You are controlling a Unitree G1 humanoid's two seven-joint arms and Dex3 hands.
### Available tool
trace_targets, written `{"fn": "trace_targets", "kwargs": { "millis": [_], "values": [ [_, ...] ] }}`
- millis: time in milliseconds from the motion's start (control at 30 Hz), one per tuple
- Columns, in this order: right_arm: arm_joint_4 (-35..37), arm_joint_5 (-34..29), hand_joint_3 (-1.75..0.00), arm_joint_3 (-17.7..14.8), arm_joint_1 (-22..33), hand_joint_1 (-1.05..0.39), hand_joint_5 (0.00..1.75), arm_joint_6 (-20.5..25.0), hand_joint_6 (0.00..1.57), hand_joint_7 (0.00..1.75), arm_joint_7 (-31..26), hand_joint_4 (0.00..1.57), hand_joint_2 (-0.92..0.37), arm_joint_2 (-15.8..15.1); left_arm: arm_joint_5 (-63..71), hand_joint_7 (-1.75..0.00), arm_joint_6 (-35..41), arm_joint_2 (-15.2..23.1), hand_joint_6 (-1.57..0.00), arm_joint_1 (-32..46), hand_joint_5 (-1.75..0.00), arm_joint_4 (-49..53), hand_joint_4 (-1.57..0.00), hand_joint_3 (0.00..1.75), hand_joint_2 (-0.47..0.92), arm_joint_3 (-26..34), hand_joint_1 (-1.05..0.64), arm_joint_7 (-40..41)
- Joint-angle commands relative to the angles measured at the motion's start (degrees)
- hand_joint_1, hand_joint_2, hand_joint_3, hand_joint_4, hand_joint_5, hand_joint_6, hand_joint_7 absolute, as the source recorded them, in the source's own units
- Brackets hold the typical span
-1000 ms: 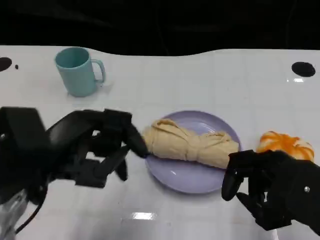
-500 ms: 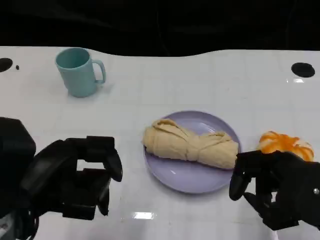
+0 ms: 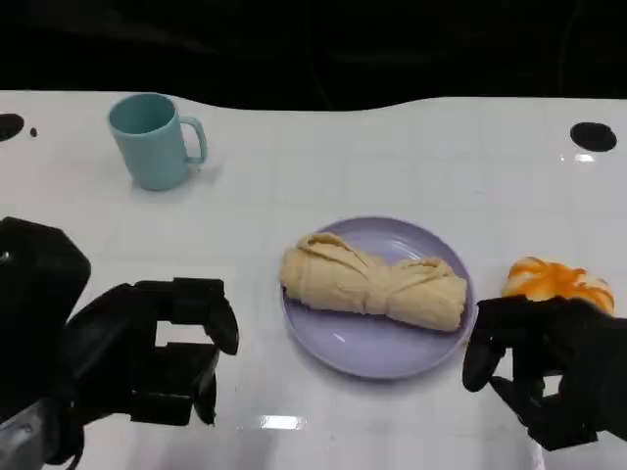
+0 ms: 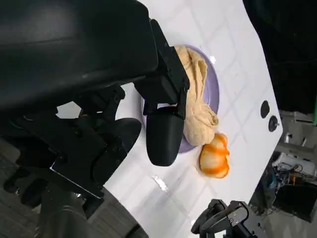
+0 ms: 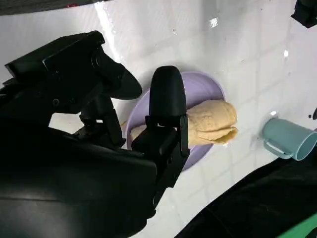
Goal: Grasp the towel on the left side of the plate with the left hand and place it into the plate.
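Beige towel lies inside the lilac plate, both hands apart from it.

Rolled and knotted, the towel rests across the plate with its long axis running from about ten o'clock to four o'clock in the head view; by the look of it the placing is done. The left hand hangs low at the plate's eight o'clock side, well apart from the towel, its fingers curled inward around nothing. The right hand sits at the plate's four o'clock edge, nearer the towel, also grasping nothing, fingers bent. A teal mug stands at ten o'clock, far back; an orange bun lies at three o'clock, just beyond the right hand. Nothing stands between the left hand and a retreat toward seven o'clock.
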Motion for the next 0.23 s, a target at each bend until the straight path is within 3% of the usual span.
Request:
{"fn": "trace_targets", "kwargs": {
  "millis": [33, 233],
  "values": [
    [0.31, 0.76, -1.07, -1.03, 0.28, 0.01, 1.75, -0.42, 0.71, 1.42, 0.41, 0.73, -0.57, -0.59, 0.40, -1.59, -0.22, 1.55, -0.79, -0.72, -1.75, 0.75, -0.85, 1.39, 0.46, -0.86, -0.06, 0.27],
    [0.29, 0.20, -1.08, -0.90, 0.11, 0.00, 1.75, -0.18, 0.70, 1.43, 0.31, 0.73, -0.57, -0.76, -0.02, -1.59, -0.18, 1.44, -0.80, -1.53, -1.75, 2.02, -0.86, 1.41, 0.46, -1.05, -0.04, 0.22]
  ]
}}
